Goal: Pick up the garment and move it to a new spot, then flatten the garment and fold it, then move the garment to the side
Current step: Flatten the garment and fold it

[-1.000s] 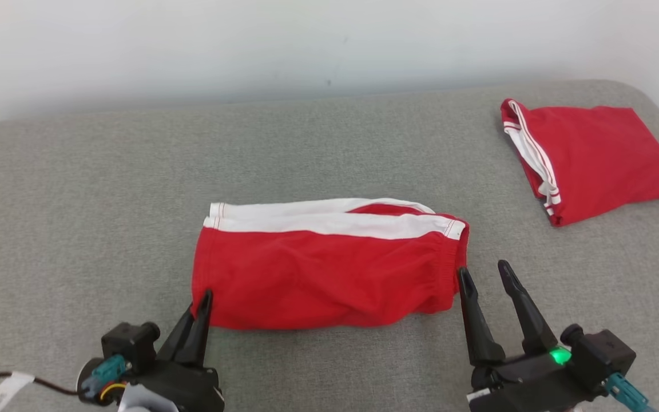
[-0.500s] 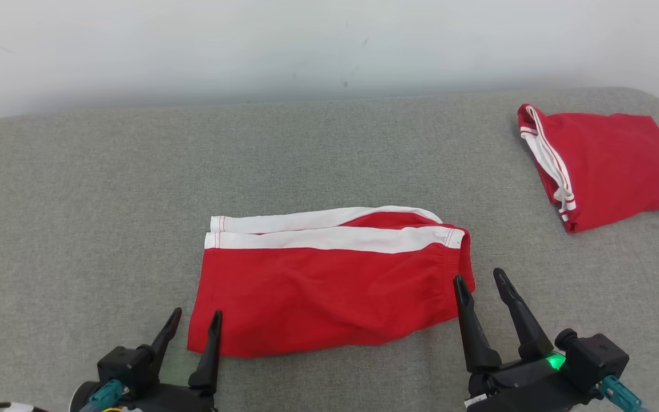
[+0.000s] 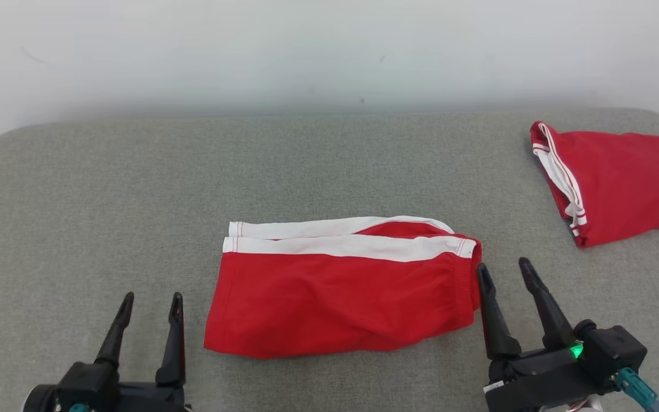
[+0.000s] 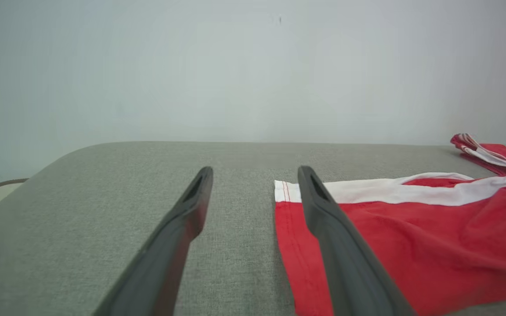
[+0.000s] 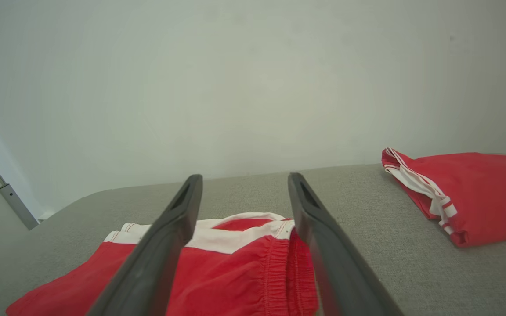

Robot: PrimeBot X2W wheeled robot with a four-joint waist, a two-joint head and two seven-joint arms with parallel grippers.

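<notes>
Garment (image 3: 341,297), red shorts with white band, lying folded on table (image 3: 106,200) between both grippers. Fingers apart on left gripper (image 3: 153,296) and right gripper (image 3: 503,263), holding nothing. Probably light, limp, prone to unfolding; best pinched through all layers at both ends.

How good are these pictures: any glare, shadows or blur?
Head view: soft, even light, no glare; the folded red shorts with white band cast a faint shadow on the grey fabric surface. Left wrist view: that surface's far edge bows, a wide-angle effect; the dark jaws blur near the bottom. Right wrist view: the plain wall looks dimmer, greenish; the second folded red garment is sharp.
</notes>
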